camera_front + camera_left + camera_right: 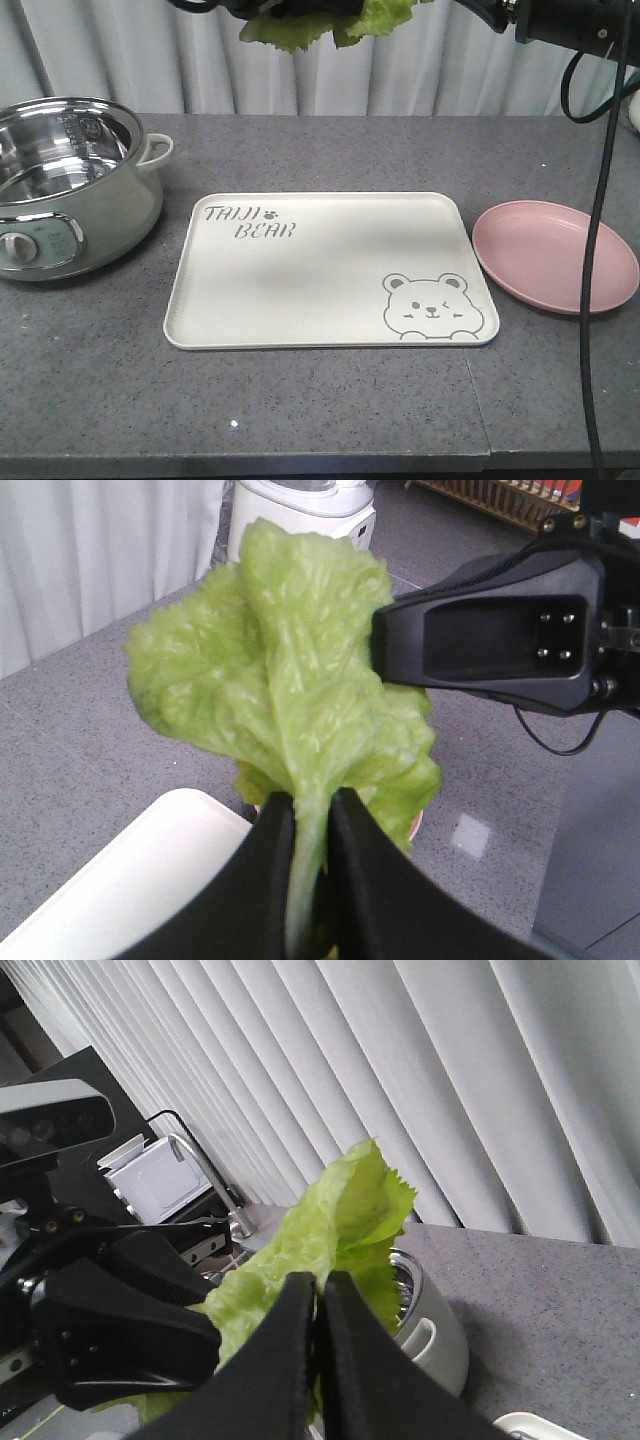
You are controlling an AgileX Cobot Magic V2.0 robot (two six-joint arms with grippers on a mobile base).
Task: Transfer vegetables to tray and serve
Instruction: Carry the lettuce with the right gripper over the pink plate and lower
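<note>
- Black fingers (265, 880) of the left gripper (308, 815) are pinching the pale rib of the lettuce (290, 670), with the jaws standing narrow and only the stem between them.
- Likewise, the right gripper (320, 1290) is clamping a ruffled green edge. I am not able to tell whether both are sharing one leaf or each is carrying its own.
- Up at the top of the front view, the lettuce is hanging high above the far side of the tray (300, 270) and touching nothing below.
- Between the pot (70, 190) and the pink plate (550, 255), the tray is lying bare, and the step in hand is probably the handover from the left gripper to the right.
- Doing it well is looking like this:
  - holding both arms steady, so that neither is tugging against the other and tearing the crinkly leaf;
  - keeping the leaf high, well away from the pot and the plate;
  - opening the left jaws only once the right gripper has the leaf.
- Off to the right, a black cable (595, 250) is dangling in front of the pink plate, so the right arm's descent is needing some care.
</note>
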